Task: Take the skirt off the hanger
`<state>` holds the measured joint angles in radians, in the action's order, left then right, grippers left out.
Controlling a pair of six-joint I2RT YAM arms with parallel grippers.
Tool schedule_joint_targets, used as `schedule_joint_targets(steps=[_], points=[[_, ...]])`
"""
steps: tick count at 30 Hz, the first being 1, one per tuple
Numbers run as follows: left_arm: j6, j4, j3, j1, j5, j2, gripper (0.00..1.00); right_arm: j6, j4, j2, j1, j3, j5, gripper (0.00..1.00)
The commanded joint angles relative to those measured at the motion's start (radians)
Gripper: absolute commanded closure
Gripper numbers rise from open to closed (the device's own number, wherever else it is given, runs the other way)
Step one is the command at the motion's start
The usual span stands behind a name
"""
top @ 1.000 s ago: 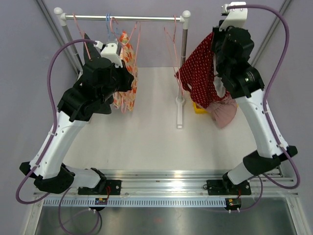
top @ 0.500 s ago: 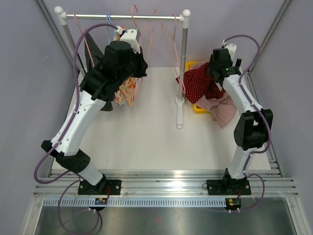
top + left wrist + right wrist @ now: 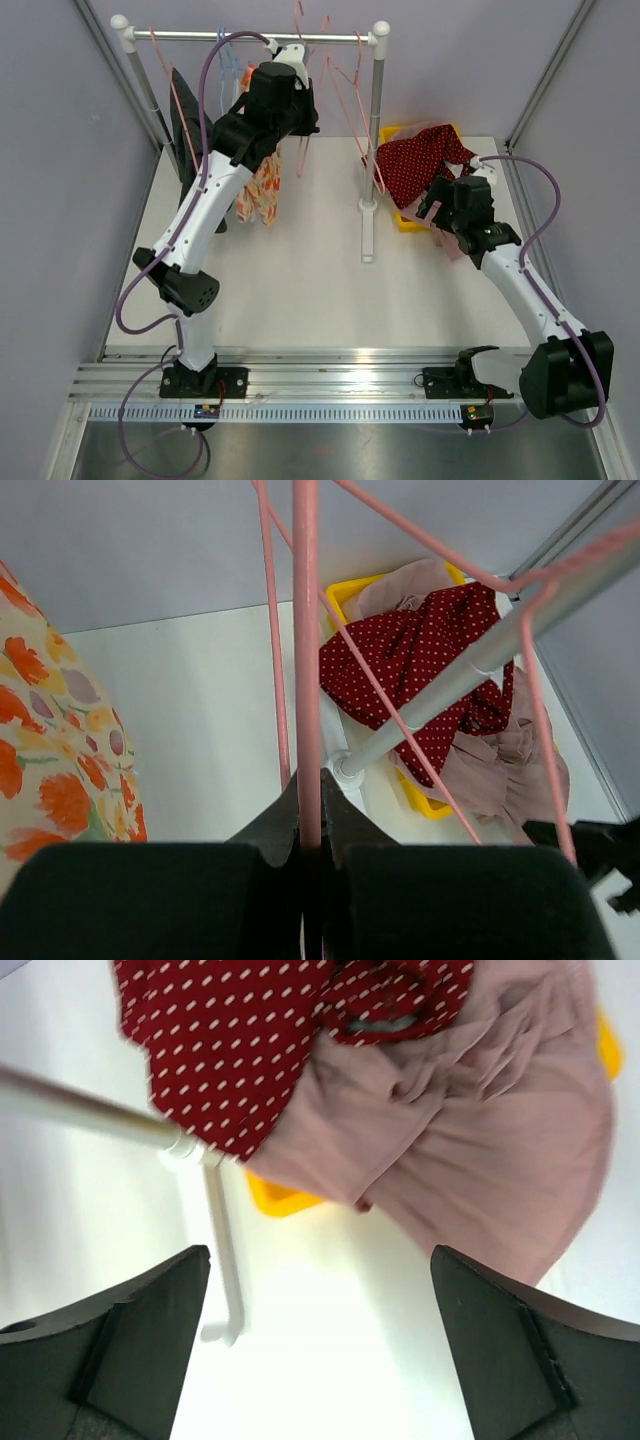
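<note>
Risks first: the red dotted skirt (image 3: pixel 420 160) looks off the hanger (image 3: pixel 305 630) and lies draped over the yellow bin (image 3: pixel 405 222), on top of a pink garment (image 3: pixel 470 1140). Part of it spills over the bin's edge toward the rack post (image 3: pixel 375 120), so it could slide to the table if nudged. The right gripper (image 3: pixel 318 1260) hangs low just beside that pile, and a careless pull-away could catch loose cloth on a finger and drag it out. Up at the rail (image 3: pixel 180 35) the hanger sits among other hangers (image 3: pixel 345 70). Moving it sideways could tangle wires, or knock the floral garment (image 3: pixel 262 190) hanging just beside the left arm. In the left wrist view 1 pink wire crosses in front of the skirt; can't tell if it touches, looks like overlap only. End effectors: the left gripper (image 3: pixel 310 780) has its jaws pinched fully together on the hanger's straight pink rod, held up near the rail, no cloth on it that I can see. The right gripper's 2 fingers are spread as wide as they go, with nothing between them and nothing touched, only bare table, bin and clothes below. Judging from this, the task looks essentially done, with just clean retreats left.
</note>
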<state>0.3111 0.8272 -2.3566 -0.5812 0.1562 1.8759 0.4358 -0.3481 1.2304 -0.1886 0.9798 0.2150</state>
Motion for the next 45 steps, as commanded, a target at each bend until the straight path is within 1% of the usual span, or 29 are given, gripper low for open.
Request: schedule_joint_targets(steps=[1, 6, 9, 10, 11, 12, 13, 14, 16, 18, 20, 23, 27, 31, 35, 38, 45], points=[[0.014, -0.079, -0.056, 0.018, -0.066, 0.031, 1.0, 0.035, 0.064, -0.049, -0.029, -0.055, -0.098, 0.01], [0.049, -0.06, -0.072, 0.02, -0.115, 0.057, 1.0, 0.014, 0.014, -0.115, -0.034, -0.073, -0.083, 0.0], [0.075, -0.06, -0.014, 0.009, -0.133, 0.011, 1.0, 0.012, -0.002, -0.146, -0.034, -0.078, -0.085, 0.01], [0.077, -0.06, 0.023, 0.006, -0.135, -0.004, 0.96, 0.015, -0.003, -0.152, -0.034, -0.078, -0.089, 0.01], [0.075, -0.051, 0.034, 0.0, -0.138, -0.023, 0.89, 0.017, -0.014, -0.157, -0.034, -0.076, -0.092, 0.01], [0.075, -0.039, 0.042, -0.003, -0.135, -0.053, 0.79, 0.018, -0.02, -0.166, -0.035, -0.076, -0.095, 0.01], [0.074, -0.024, 0.045, -0.005, -0.13, -0.07, 0.61, 0.023, -0.028, -0.173, -0.034, -0.078, -0.098, 0.01], [0.071, 0.004, 0.055, -0.008, -0.124, -0.089, 0.5, 0.023, -0.04, -0.183, -0.035, -0.079, -0.101, 0.01], [0.063, 0.03, 0.066, -0.008, -0.098, -0.151, 0.25, 0.024, -0.054, -0.215, -0.034, -0.084, -0.101, 0.01], [0.046, 0.061, 0.086, -0.008, -0.057, -0.201, 0.18, 0.024, -0.077, -0.255, -0.032, -0.093, -0.101, 0.01], [0.025, 0.082, 0.106, -0.006, -0.018, -0.268, 0.15, 0.024, -0.101, -0.281, -0.034, -0.101, -0.101, 0.0], [-0.006, 0.118, 0.129, -0.002, 0.049, -0.328, 0.13, 0.018, -0.141, -0.328, -0.034, -0.105, -0.1, 0.0], [-0.029, 0.153, 0.151, 0.018, 0.115, -0.375, 0.13, 0.009, -0.192, -0.396, -0.034, -0.113, -0.091, 0.01], [-0.056, 0.153, 0.174, 0.046, 0.141, -0.402, 0.12, 0.004, -0.23, -0.437, -0.034, -0.118, -0.082, 0.01], [-0.078, 0.147, 0.157, 0.104, 0.132, -0.393, 0.12, 0.011, -0.252, -0.454, -0.034, -0.113, -0.095, 0.01], [-0.083, 0.144, 0.135, 0.139, 0.099, -0.371, 0.12, 0.003, -0.264, -0.456, -0.034, -0.105, -0.097, 0.01], [-0.09, 0.119, 0.12, 0.187, 0.056, -0.313, 0.12, -0.003, -0.272, -0.457, -0.034, -0.105, -0.086, 0.01]])
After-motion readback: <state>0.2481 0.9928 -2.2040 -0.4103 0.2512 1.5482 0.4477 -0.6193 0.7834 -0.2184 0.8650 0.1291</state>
